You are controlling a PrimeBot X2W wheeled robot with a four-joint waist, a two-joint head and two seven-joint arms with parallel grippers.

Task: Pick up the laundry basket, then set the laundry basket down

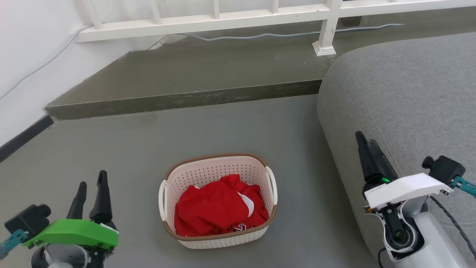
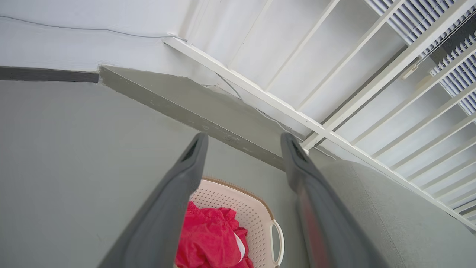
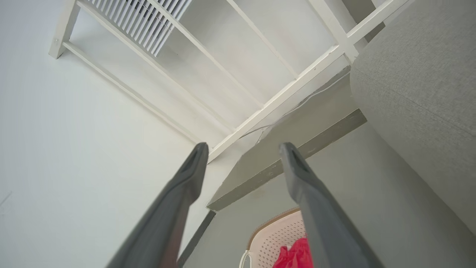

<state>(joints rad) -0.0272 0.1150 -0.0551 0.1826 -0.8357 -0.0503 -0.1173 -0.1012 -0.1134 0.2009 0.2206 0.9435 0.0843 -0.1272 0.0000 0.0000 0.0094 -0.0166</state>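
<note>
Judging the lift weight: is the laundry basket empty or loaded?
Loaded: the laundry basket holds crumpled red clothing covering its bottom, heaped lower than its top edge.

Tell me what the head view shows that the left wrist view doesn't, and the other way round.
Head view adds: the right end effector, plus the laundry basket's near rim and left handle. Left wrist view adds: slatted blinds beyond the railing. Both share: the basket holding a red garment, its right handle, the left end effector, the raised step and the white railing.
</note>
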